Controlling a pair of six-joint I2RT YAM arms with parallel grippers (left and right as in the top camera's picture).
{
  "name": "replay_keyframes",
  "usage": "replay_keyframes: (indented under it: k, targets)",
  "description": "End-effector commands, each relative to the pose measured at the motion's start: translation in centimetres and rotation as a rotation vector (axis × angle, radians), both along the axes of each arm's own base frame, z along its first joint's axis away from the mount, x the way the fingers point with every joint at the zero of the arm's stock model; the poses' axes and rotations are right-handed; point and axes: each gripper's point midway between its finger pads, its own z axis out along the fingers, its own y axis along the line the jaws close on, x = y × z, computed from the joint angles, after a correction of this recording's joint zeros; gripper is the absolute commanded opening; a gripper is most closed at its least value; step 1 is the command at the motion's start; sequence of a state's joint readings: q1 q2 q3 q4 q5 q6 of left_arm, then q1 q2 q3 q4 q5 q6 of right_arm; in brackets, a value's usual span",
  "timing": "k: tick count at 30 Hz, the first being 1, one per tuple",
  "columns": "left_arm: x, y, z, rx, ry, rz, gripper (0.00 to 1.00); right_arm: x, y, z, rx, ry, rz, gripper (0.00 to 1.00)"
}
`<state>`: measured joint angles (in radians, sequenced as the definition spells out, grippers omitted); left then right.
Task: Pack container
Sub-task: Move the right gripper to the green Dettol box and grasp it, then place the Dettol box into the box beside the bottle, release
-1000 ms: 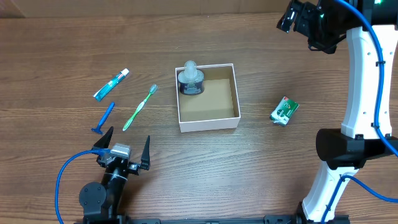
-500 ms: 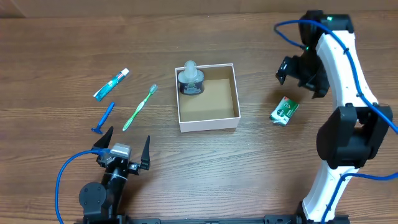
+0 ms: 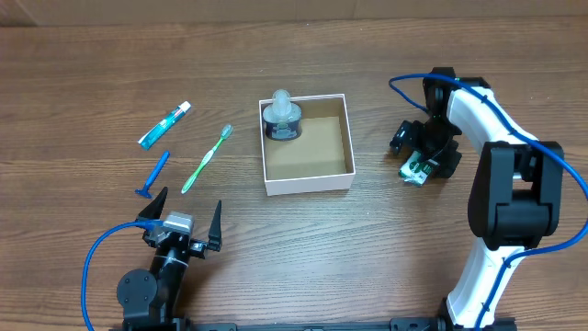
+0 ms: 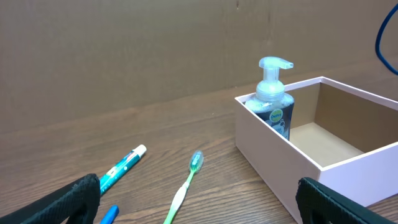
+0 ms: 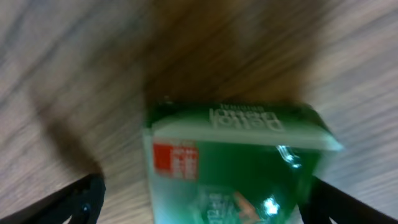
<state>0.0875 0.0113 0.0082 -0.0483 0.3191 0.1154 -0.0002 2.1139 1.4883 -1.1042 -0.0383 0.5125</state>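
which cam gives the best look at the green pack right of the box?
Right wrist: the green pack fills the frame with its print visible, though blurred. Overhead shows it small and partly covered by the right end effector. Left wrist doesn't show it at all.

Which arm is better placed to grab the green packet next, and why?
Right. The right tool hovers open directly over the green packet, with its fingers on either side of the packet in the wrist view. The left tool sits far off beside the razor, with the container in between.
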Motion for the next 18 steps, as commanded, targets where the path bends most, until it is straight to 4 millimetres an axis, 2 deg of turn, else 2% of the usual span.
replay_keyframes:
  k: [1, 2, 4, 6, 7, 9, 11, 14, 16, 18]
  targets:
    - [0.0, 0.1, 0.0, 0.012, -0.007, -0.001, 1.00, -0.3, 0.4, -1.0, 0.041, -0.027, 0.012, 0.99]
    - [0.0, 0.1, 0.0, 0.012, -0.007, -0.001, 1.00, -0.3, 0.5, -1.4, 0.044, -0.037, 0.013, 0.95]
    - [0.0, 0.1, 0.0, 0.012, -0.007, -0.001, 1.00, 0.1, 0.5, -1.6, 0.045, -0.057, 0.039, 0.77]
    - [0.0, 0.1, 0.0, 0.012, -0.007, -0.001, 1.00, 0.3, 0.5, -1.6, 0.045, -0.066, 0.039, 0.69]
    - [0.0, 0.1, 0.0, 0.012, -0.007, -0.001, 1.00, 0.5, 0.4, -1.6, 0.042, -0.074, 0.039, 0.59]
    - [0.0, 0.1, 0.0, 0.012, -0.007, -0.001, 1.00, 0.9, 0.4, -1.6, 0.040, -0.088, 0.040, 0.48]
    - [0.0, 0.1, 0.0, 0.012, -0.007, -0.001, 1.00, 1.2, 0.4, -1.6, 0.042, -0.102, 0.057, 0.44]
    - [0.0, 0.1, 0.0, 0.012, -0.007, -0.001, 1.00, 2.3, 0.4, -0.7, 0.041, -0.129, 0.063, 0.43]
    - [0.0, 0.1, 0.0, 0.012, -0.007, -0.001, 1.00, 3.8, 0.7, 1.5, 0.060, -0.159, 0.093, 0.44]
    - [0.0, 0.1, 0.0, 0.012, -0.007, -0.001, 1.00, 5.4, 0.9, 5.0, 0.074, -0.191, 0.121, 0.44]
